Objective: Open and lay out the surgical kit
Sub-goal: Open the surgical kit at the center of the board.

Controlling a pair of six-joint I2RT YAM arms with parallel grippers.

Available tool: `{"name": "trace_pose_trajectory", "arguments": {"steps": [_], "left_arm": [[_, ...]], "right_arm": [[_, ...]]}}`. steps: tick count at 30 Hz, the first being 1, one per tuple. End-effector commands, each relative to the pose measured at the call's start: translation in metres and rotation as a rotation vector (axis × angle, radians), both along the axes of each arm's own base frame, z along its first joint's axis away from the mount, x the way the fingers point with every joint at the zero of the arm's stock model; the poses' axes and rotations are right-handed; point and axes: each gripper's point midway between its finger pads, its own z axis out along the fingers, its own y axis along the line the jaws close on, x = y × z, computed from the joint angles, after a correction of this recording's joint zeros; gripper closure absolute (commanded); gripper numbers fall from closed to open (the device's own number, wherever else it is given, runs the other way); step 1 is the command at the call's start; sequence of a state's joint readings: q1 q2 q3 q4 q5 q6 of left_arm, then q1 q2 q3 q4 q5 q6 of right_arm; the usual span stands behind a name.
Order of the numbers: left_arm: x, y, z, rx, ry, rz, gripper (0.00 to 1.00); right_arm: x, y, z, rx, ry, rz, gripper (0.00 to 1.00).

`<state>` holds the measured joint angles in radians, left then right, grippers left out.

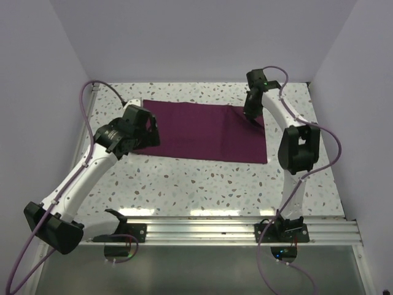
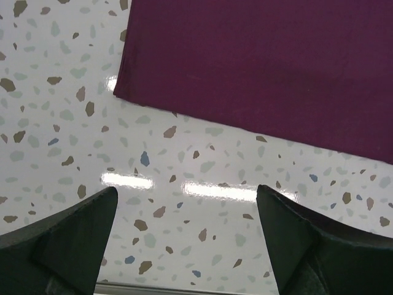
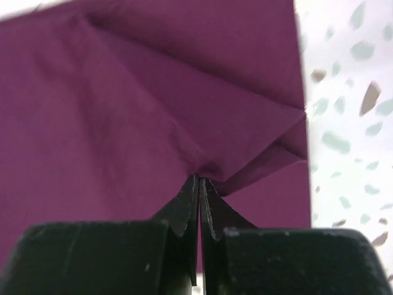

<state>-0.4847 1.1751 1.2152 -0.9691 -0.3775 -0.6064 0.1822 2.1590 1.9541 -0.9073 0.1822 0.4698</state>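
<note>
The dark purple cloth wrap [image 1: 202,130] lies folded flat on the speckled table at the back middle. My right gripper [image 1: 253,118] is shut on a fold of the cloth [image 3: 202,166] near its right end, and the cloth bunches up at the fingertips. My left gripper [image 1: 144,140] is open and empty, hovering over the table just in front of the wrap's left corner [image 2: 129,92]. The steel tray and the silver instruments are hidden or out of view.
The speckled table [image 1: 202,184] ends at a metal rail [image 1: 233,224] where the arm bases are bolted. White walls close in the left, back and right sides. The right arm's elbow [image 1: 299,147] hangs beside the cloth's right edge.
</note>
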Motion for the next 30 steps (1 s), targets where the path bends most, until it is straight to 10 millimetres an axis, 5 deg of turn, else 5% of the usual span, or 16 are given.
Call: {"name": "trace_pose_trajectory", "arguments": {"steps": [1,4,6,7,9,10,14,21,25,28,29,30], "left_arm": [[0.037,-0.016,0.036,-0.006,-0.117,-0.046,0.01],[0.059,-0.023,0.050,0.011,-0.142,-0.057,0.00],[0.070,-0.026,0.059,0.028,-0.162,-0.066,0.00],[0.081,-0.028,0.068,0.042,-0.183,-0.055,0.00],[0.093,-0.028,0.076,0.063,-0.205,-0.046,0.00],[0.105,-0.028,0.085,0.075,-0.224,-0.031,0.00],[0.132,-0.027,0.104,0.097,-0.269,0.003,0.00],[0.165,-0.030,0.126,0.086,-0.320,0.035,0.00],[0.168,-0.036,0.117,0.075,-0.299,0.032,0.00],[0.164,-0.034,0.109,0.077,-0.275,0.034,0.00],[0.161,-0.033,0.107,0.077,-0.268,0.034,0.00],[0.157,-0.031,0.104,0.082,-0.260,0.035,0.00]], "right_arm": [[-0.030,0.035,0.061,0.078,-0.114,0.109,1.00],[-0.075,0.054,0.067,0.114,-0.080,0.174,1.00],[-0.116,0.057,0.053,0.123,0.003,0.201,1.00],[-0.137,0.064,0.070,0.150,-0.023,0.233,1.00],[-0.186,0.060,0.054,0.150,0.070,0.246,1.00],[-0.222,0.060,0.058,0.180,0.085,0.271,1.00],[-0.303,0.048,0.069,0.245,0.139,0.289,1.00],[-0.392,-0.001,0.085,0.185,0.209,0.240,1.00],[-0.430,-0.023,0.065,0.132,0.298,0.228,1.00],[-0.449,-0.020,0.049,0.187,0.334,0.229,0.70],[-0.451,-0.018,0.048,0.197,0.339,0.224,0.45],[-0.452,-0.017,0.047,0.207,0.338,0.214,0.02]]}}
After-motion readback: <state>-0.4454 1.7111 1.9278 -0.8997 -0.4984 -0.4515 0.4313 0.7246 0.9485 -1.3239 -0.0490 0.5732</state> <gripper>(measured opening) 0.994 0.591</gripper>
